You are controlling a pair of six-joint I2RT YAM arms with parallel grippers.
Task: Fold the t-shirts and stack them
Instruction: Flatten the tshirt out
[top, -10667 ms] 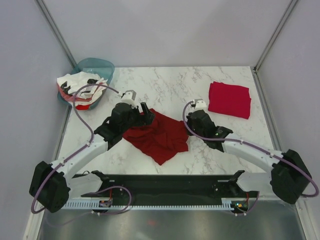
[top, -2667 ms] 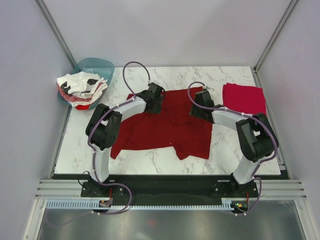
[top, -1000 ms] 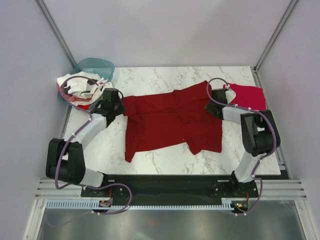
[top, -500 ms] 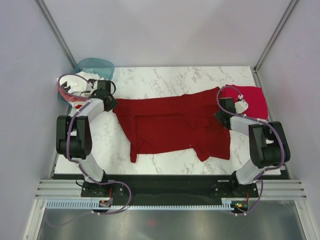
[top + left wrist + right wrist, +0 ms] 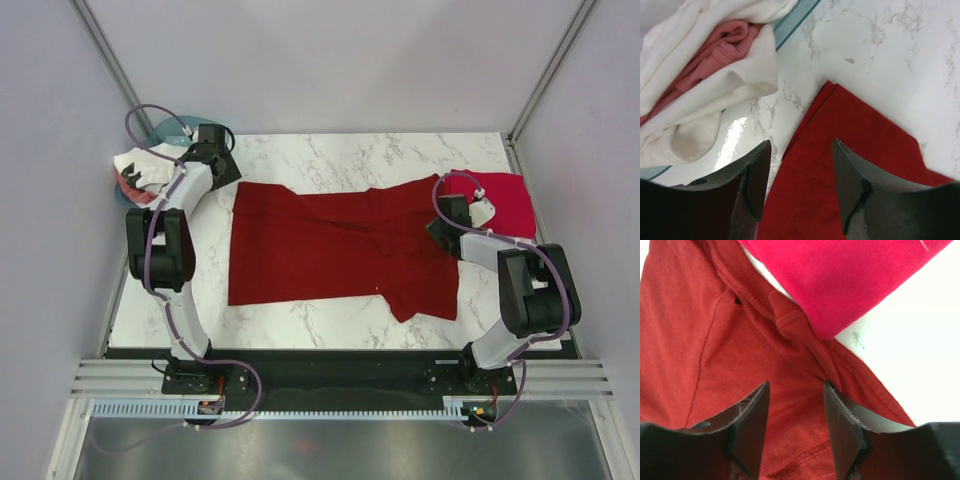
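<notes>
The dark maroon t-shirt (image 5: 330, 250) lies spread almost flat on the white, grey-veined marble table (image 5: 340, 160); it is soft knit with stitched hems. Over its far left corner the left gripper (image 5: 801, 145) hangs released, jaws apart above the cloth. Over the right sleeve the right gripper (image 5: 795, 385) is likewise released, grasping nothing. Farther off, a folded crimson-pink t-shirt (image 5: 850, 280) overlaps that sleeve, and crumpled white t-shirts (image 5: 705, 75) spill over the teal translucent basin (image 5: 790, 22).

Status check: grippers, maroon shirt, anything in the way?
Left gripper open, right gripper open, both empty. Maroon shirt spread flat, unfolded. Its edge touches folded crimson shirt.
</notes>
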